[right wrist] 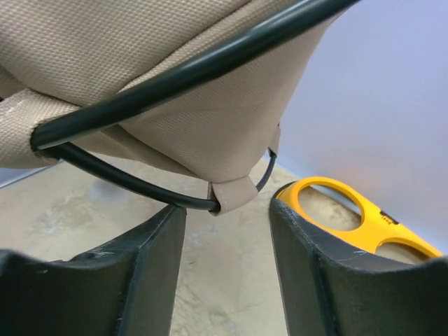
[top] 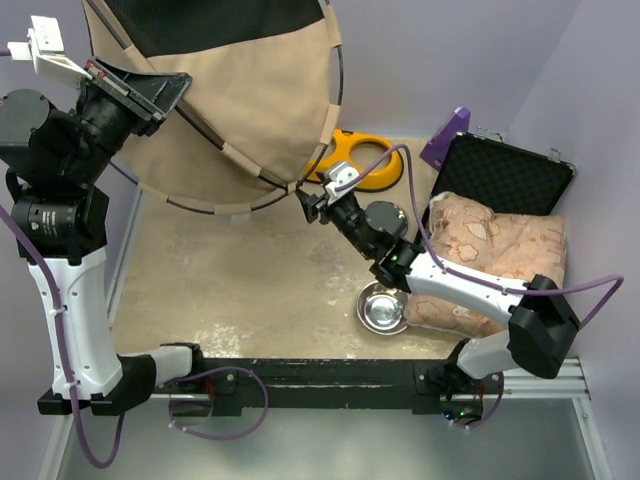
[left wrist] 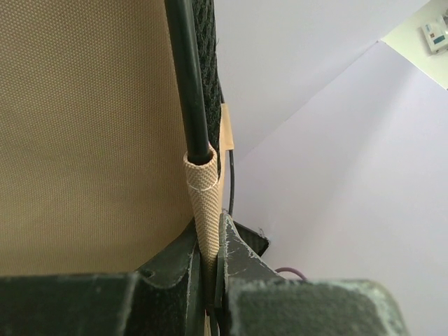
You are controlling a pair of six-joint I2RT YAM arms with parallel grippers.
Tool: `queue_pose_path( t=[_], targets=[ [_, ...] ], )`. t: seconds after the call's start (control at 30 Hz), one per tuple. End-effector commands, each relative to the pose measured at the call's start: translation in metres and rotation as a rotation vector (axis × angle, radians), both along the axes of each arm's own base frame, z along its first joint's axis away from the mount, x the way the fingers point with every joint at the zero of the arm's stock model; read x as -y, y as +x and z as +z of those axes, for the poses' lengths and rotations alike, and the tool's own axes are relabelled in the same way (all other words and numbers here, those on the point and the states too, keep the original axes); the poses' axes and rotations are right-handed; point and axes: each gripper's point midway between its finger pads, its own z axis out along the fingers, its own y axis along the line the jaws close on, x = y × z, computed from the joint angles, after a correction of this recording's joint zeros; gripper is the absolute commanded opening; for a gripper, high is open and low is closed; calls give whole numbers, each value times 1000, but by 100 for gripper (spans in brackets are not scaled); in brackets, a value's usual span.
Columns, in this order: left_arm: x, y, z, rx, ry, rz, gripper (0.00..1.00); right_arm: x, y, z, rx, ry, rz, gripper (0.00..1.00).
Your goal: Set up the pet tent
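Tan fabric pet tent point(top: 240, 100), black-lined, thin black poles: held aloft over the table's point(top: 250, 290) far left, probably to let it spread. Left gripper point(left wrist: 213, 245): clamped on its beige pole sleeve point(left wrist: 203, 196), carrying it. Right gripper point(right wrist: 227, 224): fingers apart beneath the lower corner loop point(right wrist: 234, 192), seemingly poised to grasp.

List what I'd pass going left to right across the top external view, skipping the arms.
Tan fabric pet tent → yellow plastic double-bowl feeder → open black hard case. The round steel bowl and the patterned beige cushion overlap these sideways, so they are left out.
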Motion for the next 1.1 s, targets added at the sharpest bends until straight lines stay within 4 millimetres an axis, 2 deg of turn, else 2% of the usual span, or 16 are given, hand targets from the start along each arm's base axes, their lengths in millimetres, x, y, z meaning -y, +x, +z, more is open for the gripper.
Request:
queue_pose_path(
  t=[0.0,0.07,0.2,0.3,0.4,0.43,0.47,0.53,0.6,0.67,0.7,0.8,0.87,0.93,1.0,1.07],
  targets=[
    [3,-12,23,94,-17,-28,0,0,-5,30,43,59,23,69],
    [3,-10,19,81,-17,-28,0,-10,-17,32,92,60,114,78],
    [1,-11,14,64,-16,-15,0,-18,-29,46,221,48,188,69],
    [-11,-2,3,22,-24,44,0,-27,-33,57,268,38,232,41],
    [-27,13,-14,-26,-15,127,4,-27,-35,64,305,17,238,2],
    [-35,18,-20,-28,11,173,14,-27,-35,68,308,10,237,0],
    [-45,26,-29,-45,33,236,30,-28,-36,69,297,0,242,0],
    [-73,42,-52,-107,98,388,54,-29,-32,69,258,-20,233,0],
    [-91,54,-75,-155,193,473,70,-27,-24,68,201,-32,203,0],
    [-85,62,-90,-120,372,409,91,-28,-20,67,161,-51,186,0],
    [-79,63,-99,-106,466,357,99,-27,-17,61,132,-69,174,0],
    [-79,58,-119,-135,608,312,99,-32,-6,47,54,-113,152,0],
    [-82,48,-119,-116,675,316,99,-34,4,39,6,-122,117,0],
    [-86,38,-102,-45,726,347,99,-39,12,36,-35,-131,95,0],
    [-84,26,-73,55,759,363,100,-46,18,44,-67,-121,96,0],
    [-83,13,-30,169,788,392,99,-57,21,63,-88,-95,108,0]
  ],
)
